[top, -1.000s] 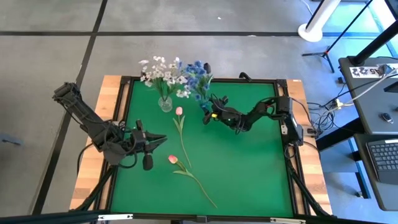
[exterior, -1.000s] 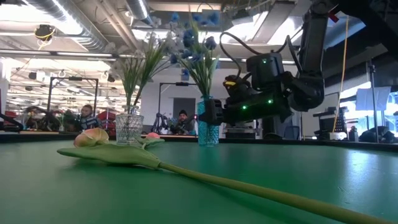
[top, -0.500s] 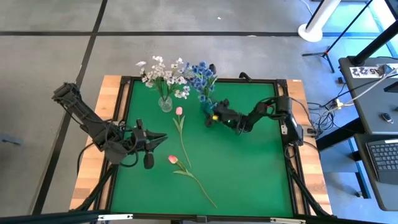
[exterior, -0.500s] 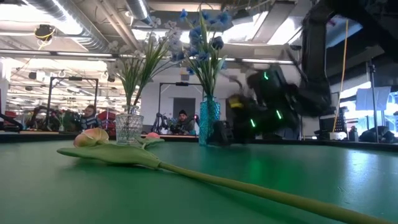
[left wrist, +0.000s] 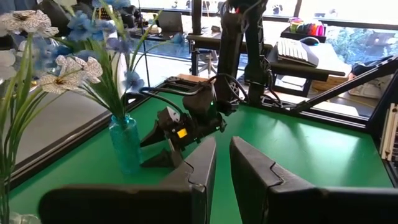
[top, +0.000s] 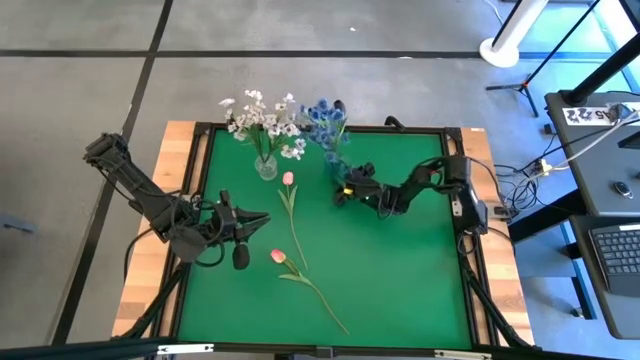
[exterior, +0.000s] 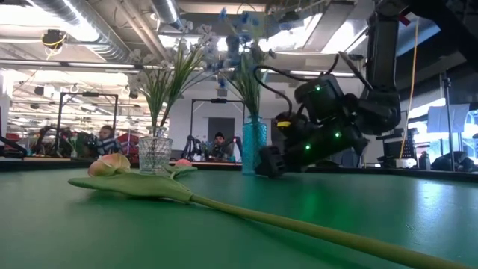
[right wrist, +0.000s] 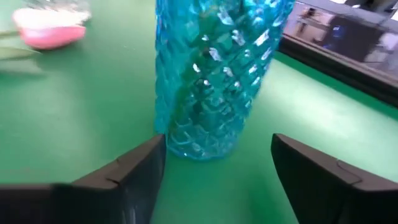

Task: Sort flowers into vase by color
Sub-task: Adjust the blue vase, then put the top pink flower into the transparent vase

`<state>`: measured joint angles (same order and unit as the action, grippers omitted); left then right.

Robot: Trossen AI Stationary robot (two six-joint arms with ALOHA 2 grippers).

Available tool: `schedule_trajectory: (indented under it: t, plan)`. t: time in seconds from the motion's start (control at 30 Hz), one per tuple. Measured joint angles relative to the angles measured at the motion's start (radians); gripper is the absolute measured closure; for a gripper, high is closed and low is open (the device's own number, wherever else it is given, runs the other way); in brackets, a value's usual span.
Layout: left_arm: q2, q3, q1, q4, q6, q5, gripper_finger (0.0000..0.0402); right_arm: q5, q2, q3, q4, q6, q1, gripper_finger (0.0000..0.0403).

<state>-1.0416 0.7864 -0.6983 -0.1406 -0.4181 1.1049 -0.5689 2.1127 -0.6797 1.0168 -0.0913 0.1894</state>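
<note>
A blue glass vase [top: 333, 162] [right wrist: 217, 74] holding blue sprays [top: 324, 117] stands on its base at the green mat's far side. A clear vase [top: 265, 167] [exterior: 155, 153] with white sprays [top: 262, 118] is to its left. Two pink tulips [top: 288, 178] [top: 277, 256] lie flat on the mat, stems running toward the near edge. My right gripper [top: 343, 190] [right wrist: 217, 163] is open and low by the mat, just on the near-right side of the blue vase, which stands beyond the fingertips, untouched. My left gripper [top: 255, 222] [left wrist: 222, 155] waits at the mat's left, fingers nearly together, holding nothing.
A raised black frame [top: 300, 128] borders the green mat. The nearer tulip's long stem [top: 325, 305] [exterior: 299, 223] runs across the mat's near middle. The mat's right half [top: 410, 270] is bare green. People and desks show in the room beyond the far edge.
My right gripper has sunk slightly, from already low down to close to the mat, and drawn slightly back from the vase toward the table's right. The blue sprays have swayed and stand more upright.
</note>
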Motion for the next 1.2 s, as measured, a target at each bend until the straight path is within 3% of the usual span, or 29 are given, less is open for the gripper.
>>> schedule_trajectory:
  t: [0.37, 0.77, 1.0, 1.2]
  plan:
    - [0.0, 0.0, 0.0, -0.008, -0.021, -0.009, 0.0357, -0.025, -0.144, 0.026, -0.085, -0.006, -0.012, 0.0116]
    - [0.0, 0.0, 0.0, -0.009, -0.02, -0.01, 0.0357, -0.124, -0.349, 0.206, -0.08, -0.018, -0.081, 0.0116]
    - [0.0, 0.0, 0.0, -0.009, -0.017, -0.009, 0.0357, -0.199, -0.488, 0.281, -0.079, -0.019, -0.172, 0.0116]
    - [0.008, 0.0, 0.0, -0.009, -0.047, -0.01, 0.0357, -0.191, -0.601, 0.287, -0.076, -0.019, -0.316, 0.0116]
